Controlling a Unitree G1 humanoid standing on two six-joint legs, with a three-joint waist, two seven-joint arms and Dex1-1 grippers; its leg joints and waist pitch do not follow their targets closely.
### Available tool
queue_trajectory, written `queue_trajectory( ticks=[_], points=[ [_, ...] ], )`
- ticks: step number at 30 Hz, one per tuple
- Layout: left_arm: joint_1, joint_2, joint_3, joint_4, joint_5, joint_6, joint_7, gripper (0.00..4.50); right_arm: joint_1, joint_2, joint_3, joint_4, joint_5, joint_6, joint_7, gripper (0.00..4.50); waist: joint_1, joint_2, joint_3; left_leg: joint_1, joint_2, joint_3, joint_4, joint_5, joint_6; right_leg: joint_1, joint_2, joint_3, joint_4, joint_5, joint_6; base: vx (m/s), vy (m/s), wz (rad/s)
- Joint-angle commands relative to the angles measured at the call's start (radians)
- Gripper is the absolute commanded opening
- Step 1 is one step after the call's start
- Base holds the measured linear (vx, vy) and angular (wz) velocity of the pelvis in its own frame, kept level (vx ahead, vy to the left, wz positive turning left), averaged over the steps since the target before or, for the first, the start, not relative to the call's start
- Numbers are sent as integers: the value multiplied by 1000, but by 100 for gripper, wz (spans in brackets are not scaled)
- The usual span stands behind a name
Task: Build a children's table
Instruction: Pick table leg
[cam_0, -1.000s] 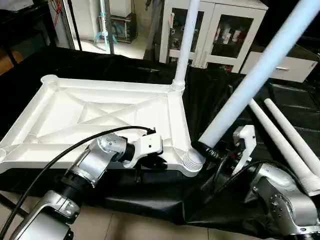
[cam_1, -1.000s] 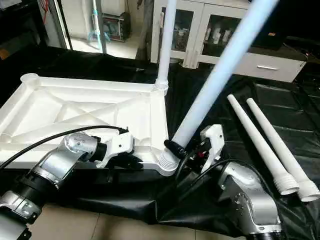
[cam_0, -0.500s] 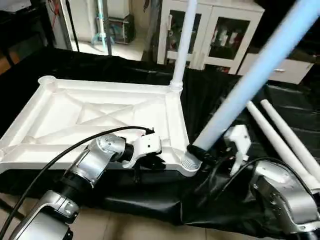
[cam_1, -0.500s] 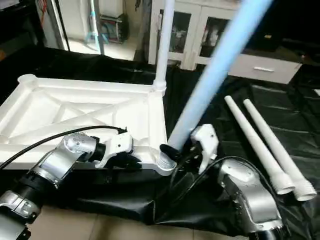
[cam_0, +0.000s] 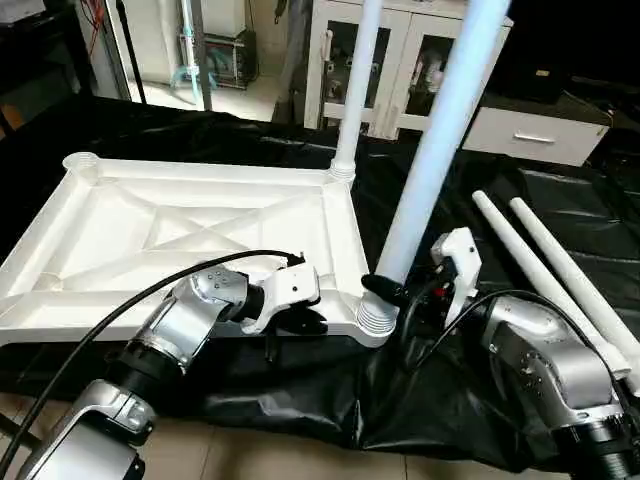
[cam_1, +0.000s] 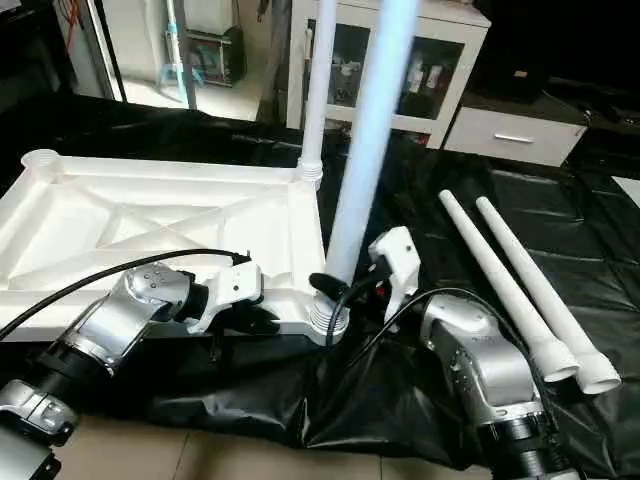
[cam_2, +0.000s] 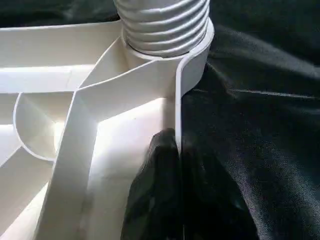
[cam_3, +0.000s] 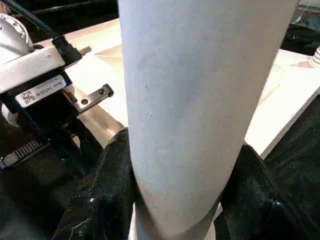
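Left eye view: the table top (cam_0: 190, 230) lies underside-up on the black-draped tabletop (cam_0: 560, 200), so its sockets face up for legs. The left gripper (cam_0: 305, 322) pinches its near rim, fingers (cam_2: 157, 200) nearly together, steadying it. The right gripper (cam_0: 392, 292) clasps the second leg (cam_0: 430, 170) just above the near corner socket (cam_0: 375, 322), apparently to seat it; two legs (cam_0: 550, 265) lie beside.

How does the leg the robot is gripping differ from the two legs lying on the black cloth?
The gripped leg stands nearly upright in a corner socket of the tabletop; the loose legs lie flat on the cloth. The right gripper is shut on the gripped leg near its ribbed base; nothing touches the loose legs. All are long, tapered white tubes.
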Motion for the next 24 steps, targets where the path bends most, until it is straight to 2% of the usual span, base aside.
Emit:
queue_trajectory(
  ticks=[1, 5, 8, 10, 13, 14, 19, 24],
  points=[
    [-3, 0, -7, 23, 13, 15, 23, 3, 61, -30, 28, 135, -66, 79, -21, 186, -1, 11, -11, -12, 52, -15, -105, -340, -17, 8, -55, 33, -92, -314, -153, 0, 0, 0],
    [-2, 0, -6, 22, 14, 16, 25, 3, 90, -35, 26, 107, -60, 85, -17, 186, 0, 8, -10, -11, 52, -15, -107, -352, -16, 8, -56, 33, -96, -339, -145, 0, 0, 0],
    [-1, 0, -3, 21, 16, 16, 28, 3, 119, -35, 35, 75, -74, 50, -22, 186, 2, 8, -12, -10, 52, -15, -107, -348, -15, 7, -56, 34, -97, -337, -139, 0, 0, 0],
    [-2, 1, -2, 23, 19, 14, 32, 3, 138, -27, 36, 48, -75, 22, -31, 186, 5, 7, -15, -10, 53, -13, -108, -311, -10, 12, -55, 33, -95, -283, -142, 0, 0, 0],
    [-4, 0, 0, 28, 20, 11, 34, 3, 157, -7, 17, 30, -49, 23, -42, 186, 6, 7, -15, -10, 52, -10, -108, -296, -4, 13, -53, 33, -94, -255, -151, 0, 0, 0],
    [-6, 0, 0, 33, 21, 8, 34, 3, 165, -12, 29, 35, -62, 23, -42, 186, 5, 11, -14, -12, 52, -12, -110, -298, -6, 14, -54, 32, -93, -260, -155, 0, 0, 0],
    [-11, -5, -3, 38, 22, 6, 34, 3, 171, -16, 50, 75, -99, 14, -54, 186, 2, 8, -12, -12, 52, -14, -112, -338, -13, 11, -55, 32, -100, -329, -140, 0, 0, 0],
    [-11, -3, -7, 37, 21, 0, 30, 3, 164, -15, 64, 78, -113, 8, -52, 186, 1, 11, -10, -11, 53, -17, -115, -369, -19, 6, -56, 33, -105, -372, -123, 0, 0, 0]
  ],
)
